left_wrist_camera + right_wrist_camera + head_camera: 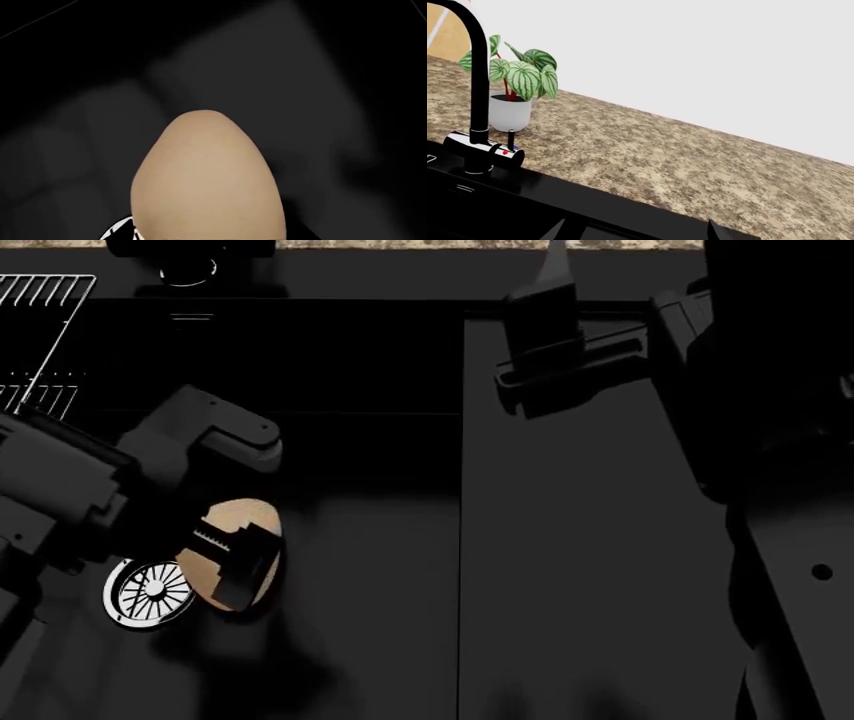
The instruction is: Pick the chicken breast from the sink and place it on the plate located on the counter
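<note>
The beige chicken breast (227, 525) is low in the black sink (374, 540) basin, beside the round chrome drain (147, 592). My left gripper (238, 565) reaches down into the basin and is closed around the chicken breast. In the left wrist view the chicken breast (207, 185) fills the space between the jaws, and a fingertip shows on each side of it. My right gripper (561, 360) is open and empty above the drainboard at the back right; its fingertips stand wide apart in the right wrist view (637, 232). The plate is out of view.
A black faucet (474, 75) stands at the sink's back edge, with a potted plant (514, 85) behind it on the granite counter (680, 160). A wire rack (40, 330) shows at the far left. The drainboard (587, 560) lies right of the basin.
</note>
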You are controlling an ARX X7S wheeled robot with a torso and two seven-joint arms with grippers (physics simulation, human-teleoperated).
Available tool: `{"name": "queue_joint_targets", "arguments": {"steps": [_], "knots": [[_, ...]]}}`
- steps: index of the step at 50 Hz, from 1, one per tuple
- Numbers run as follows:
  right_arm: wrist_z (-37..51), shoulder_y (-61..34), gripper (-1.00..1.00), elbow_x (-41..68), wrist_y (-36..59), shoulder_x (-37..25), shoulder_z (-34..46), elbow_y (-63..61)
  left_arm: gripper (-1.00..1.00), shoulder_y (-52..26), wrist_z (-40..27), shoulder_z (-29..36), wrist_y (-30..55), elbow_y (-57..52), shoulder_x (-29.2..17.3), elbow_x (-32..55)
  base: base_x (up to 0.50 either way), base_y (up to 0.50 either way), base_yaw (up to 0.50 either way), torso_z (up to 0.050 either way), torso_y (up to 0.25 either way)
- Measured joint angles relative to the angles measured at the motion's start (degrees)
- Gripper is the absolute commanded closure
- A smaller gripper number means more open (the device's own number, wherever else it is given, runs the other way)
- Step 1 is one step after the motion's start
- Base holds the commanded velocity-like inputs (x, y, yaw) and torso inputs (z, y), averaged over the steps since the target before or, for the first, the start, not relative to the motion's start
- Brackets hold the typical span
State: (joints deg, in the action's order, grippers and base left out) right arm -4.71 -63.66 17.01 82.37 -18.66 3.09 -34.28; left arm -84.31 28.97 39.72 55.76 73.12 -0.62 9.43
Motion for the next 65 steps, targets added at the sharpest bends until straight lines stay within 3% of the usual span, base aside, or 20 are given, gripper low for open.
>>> {"name": "queue_joint_targets", "arguments": {"steps": [2, 3, 24, 48, 56, 65], "knots": [[0.0, 0.1, -1.00, 0.0, -0.1, 0.0, 0.1, 0.1, -1.00, 0.0, -0.1, -0.7, -0.1, 0.3, 0.0, -0.1, 0.00, 0.00, 0.00, 0.000, 0.000], [0.1, 0.2, -1.00, 0.1, -0.1, 0.0, 0.1, 0.1, 1.00, 0.0, -0.2, -1.1, -0.1, 0.4, -0.1, -0.2, 0.00, 0.00, 0.00, 0.000, 0.000], [0.5, 0.7, -1.00, 0.6, -0.4, -0.2, 0.1, 0.2, 1.00, -0.4, -0.6, -4.2, -3.5, 0.5, -0.7, -3.6, 0.00, 0.00, 0.00, -0.002, -0.004], [1.7, -3.2, -1.00, 1.2, 2.9, -0.4, -2.2, -1.5, 1.00, 10.6, -6.6, -18.8, 25.5, -63.7, -9.8, -1.8, 0.00, 0.00, 0.00, 0.000, 0.000], [1.8, -4.4, -1.00, 1.7, 3.6, -0.6, -2.9, -1.8, 1.00, 12.1, -10.6, -22.6, 31.0, -76.3, -11.5, 3.6, 0.00, 0.00, 0.00, 0.000, 0.000], [0.8, -5.0, -1.00, 3.2, 4.5, -0.2, -4.9, -2.2, 1.00, 12.8, -14.0, -26.0, 32.8, -82.9, -13.1, 9.5, 0.00, 0.00, 0.00, 0.000, 0.000]]}}
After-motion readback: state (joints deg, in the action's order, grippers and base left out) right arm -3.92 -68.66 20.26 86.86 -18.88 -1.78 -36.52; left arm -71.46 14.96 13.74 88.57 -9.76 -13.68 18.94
